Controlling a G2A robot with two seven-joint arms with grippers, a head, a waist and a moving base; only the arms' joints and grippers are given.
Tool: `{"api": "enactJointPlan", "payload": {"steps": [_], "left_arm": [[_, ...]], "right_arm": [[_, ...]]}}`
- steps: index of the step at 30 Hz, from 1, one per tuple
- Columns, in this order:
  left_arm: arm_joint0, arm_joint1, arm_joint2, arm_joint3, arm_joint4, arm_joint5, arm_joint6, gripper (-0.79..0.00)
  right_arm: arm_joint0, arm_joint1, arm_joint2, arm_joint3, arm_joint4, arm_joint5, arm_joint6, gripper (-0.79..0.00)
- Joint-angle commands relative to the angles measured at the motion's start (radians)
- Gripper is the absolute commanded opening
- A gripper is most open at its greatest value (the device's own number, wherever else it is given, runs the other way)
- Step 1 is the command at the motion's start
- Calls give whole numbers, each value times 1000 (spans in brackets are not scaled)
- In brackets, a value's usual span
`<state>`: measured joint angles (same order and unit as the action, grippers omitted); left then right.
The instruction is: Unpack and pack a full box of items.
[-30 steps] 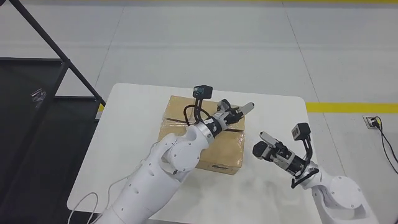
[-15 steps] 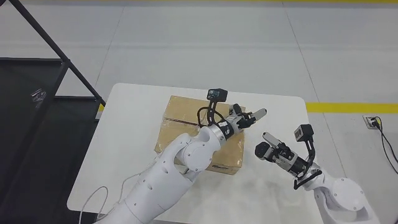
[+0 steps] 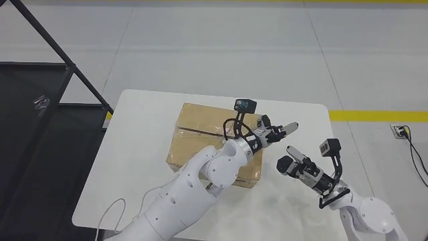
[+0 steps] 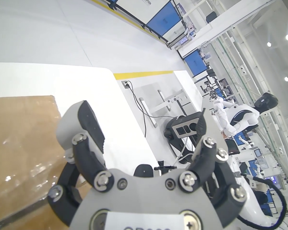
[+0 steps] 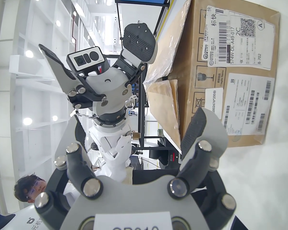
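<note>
A brown cardboard box [image 3: 200, 144] stands on the white table [image 3: 134, 154], sealed with clear tape and carrying shipping labels on its side [image 5: 232, 72]. One taped top flap [image 5: 163, 101] is lifted at the edge. My left gripper [image 3: 279, 126] hovers open just past the box's right edge, with nothing between its fingers [image 4: 90, 125]. My right gripper [image 3: 286, 158] is open and holds nothing. It sits over the table right of the box and faces the box's labelled side. The right wrist view has the left gripper [image 5: 96, 46] beside the box's top corner.
A black metal frame [image 3: 60, 73] stands left of the table. A yellow floor line [image 3: 374, 115] runs past the table's right side, with a floor socket and cable [image 3: 401, 132]. Bare tabletop lies in front of and right of the box.
The left gripper has moved right along the box top and now hangs beyond its right edge. The right gripper has drifted slightly right and toward the table's front.
</note>
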<state>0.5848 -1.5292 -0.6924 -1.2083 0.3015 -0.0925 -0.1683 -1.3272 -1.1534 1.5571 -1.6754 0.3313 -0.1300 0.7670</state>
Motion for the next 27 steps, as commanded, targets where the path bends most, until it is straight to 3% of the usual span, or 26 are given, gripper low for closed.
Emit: {"api": "enactJointPlan", "payload": {"steps": [1, 6, 12, 17, 21, 27], "left_arm": [[6, 1, -17, -32, 1, -6, -5, 0], [62, 38, -168, -191, -8, -31, -49, 0], [229, 113, -526, -412, -40, -23, -138, 0], [349, 147, -752, -460, -81, -12, -168, 0], [414, 159, -821, -440, -90, -18, -183, 0], [468, 167, -838, -420, -99, -35, -190, 0]], "right_arm": [[-1, 1, 0, -2, 2, 0, -3, 0], [4, 4, 9, -39, 0, -36, 3, 0], [64, 11, 4, -84, -37, -43, 48, 0], [207, 10, -61, -20, -48, 19, 93, 0], [341, 4, -126, 93, -36, 91, 117, 0], [489, -8, -215, 273, 13, 130, 191, 0]]}}
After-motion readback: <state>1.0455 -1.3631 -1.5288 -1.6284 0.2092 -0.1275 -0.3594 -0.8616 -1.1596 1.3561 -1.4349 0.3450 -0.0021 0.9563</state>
